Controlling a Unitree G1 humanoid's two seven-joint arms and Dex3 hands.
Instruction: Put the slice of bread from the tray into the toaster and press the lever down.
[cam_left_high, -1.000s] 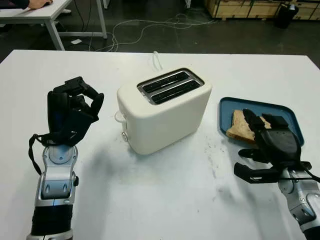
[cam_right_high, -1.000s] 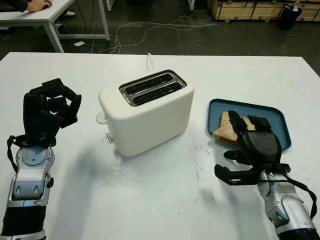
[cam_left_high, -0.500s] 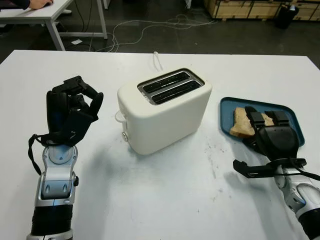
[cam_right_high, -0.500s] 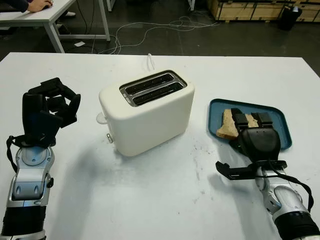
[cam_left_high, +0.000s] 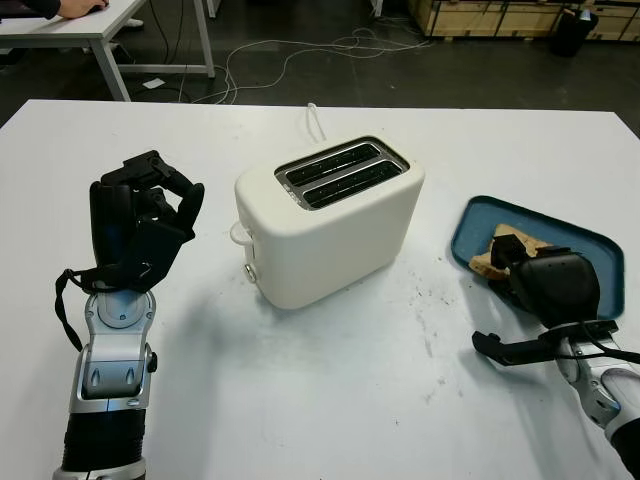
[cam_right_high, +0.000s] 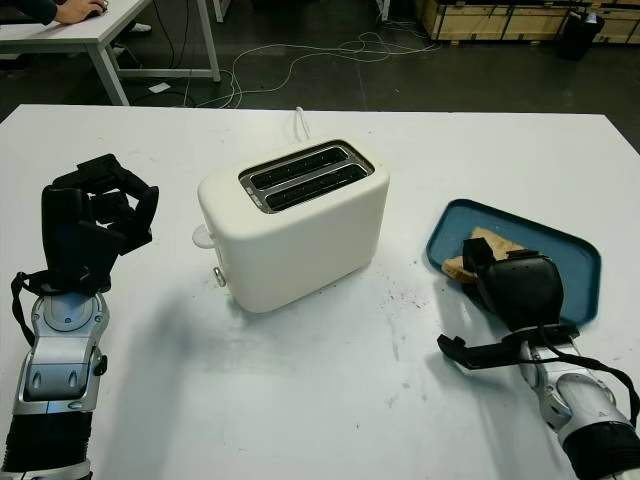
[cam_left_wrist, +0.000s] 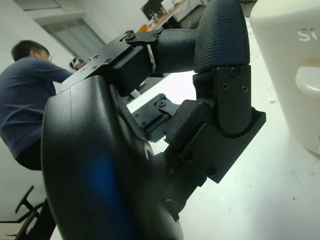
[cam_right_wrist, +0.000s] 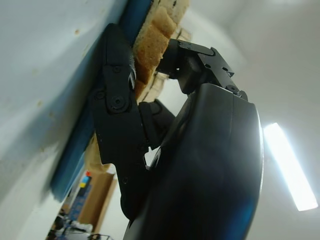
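A cream two-slot toaster (cam_left_high: 330, 220) stands mid-table, its lever knob (cam_left_high: 240, 233) on the end facing my left hand. To its right lies the blue tray (cam_left_high: 570, 238), turned askew. The slice of bread (cam_left_high: 497, 252) sits at the tray's near-left part, mostly under my right hand (cam_left_high: 512, 266). In the right wrist view the bread (cam_right_wrist: 152, 35) is pinched between the thumb (cam_right_wrist: 117, 100) and the curled fingers (cam_right_wrist: 200, 62). My left hand (cam_left_high: 165, 200) hangs raised left of the toaster, fingers curled on nothing.
A white cord (cam_left_high: 315, 120) runs back from the toaster. Dark crumbs (cam_left_high: 425, 300) speckle the table between toaster and tray. The tray lies close to the table's right edge. Beyond the table are floor cables (cam_left_high: 300, 50) and another table with a person's hand (cam_left_high: 75, 8).
My right hand reached over the bread and curled its fingers around it. The tray slid right and turned under the hand. The left hand stayed put.
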